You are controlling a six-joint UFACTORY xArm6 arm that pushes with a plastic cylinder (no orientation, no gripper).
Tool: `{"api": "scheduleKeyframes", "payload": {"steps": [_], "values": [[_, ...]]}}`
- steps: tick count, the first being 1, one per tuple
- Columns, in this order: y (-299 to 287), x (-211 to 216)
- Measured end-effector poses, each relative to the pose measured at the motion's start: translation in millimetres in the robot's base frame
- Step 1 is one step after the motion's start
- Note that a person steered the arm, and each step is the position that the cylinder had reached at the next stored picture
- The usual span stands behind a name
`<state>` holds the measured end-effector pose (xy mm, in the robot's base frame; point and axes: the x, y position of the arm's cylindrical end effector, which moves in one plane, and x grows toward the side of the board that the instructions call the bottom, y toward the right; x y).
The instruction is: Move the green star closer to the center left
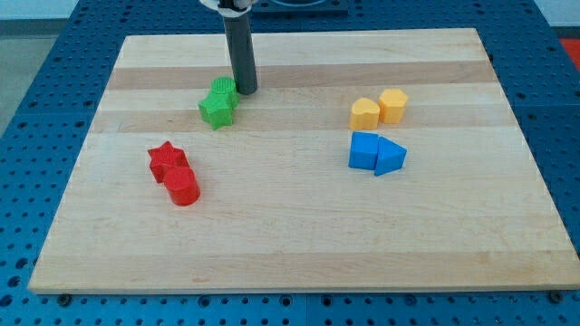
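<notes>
The green star (217, 109) lies on the wooden board (299, 235), up and left of the middle. A second green block (222, 89) touches it from above; its shape is hard to make out. My tip (246, 91) stands just right of that upper green block, touching or nearly touching it, and up-right of the green star. The rod rises from there to the view's top edge.
A red star (166, 160) and a red cylinder (182, 186) touch at the lower left. Two yellow blocks (365, 113) (393, 105) sit at the right. Below them are a blue block (363, 151) and a blue triangular block (391, 157).
</notes>
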<state>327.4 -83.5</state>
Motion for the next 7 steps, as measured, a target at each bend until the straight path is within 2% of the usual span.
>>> {"api": "scheduleKeyframes", "payload": {"steps": [3,5,6,7], "values": [[6,13],[24,44],[17,62],[-2,62]]}}
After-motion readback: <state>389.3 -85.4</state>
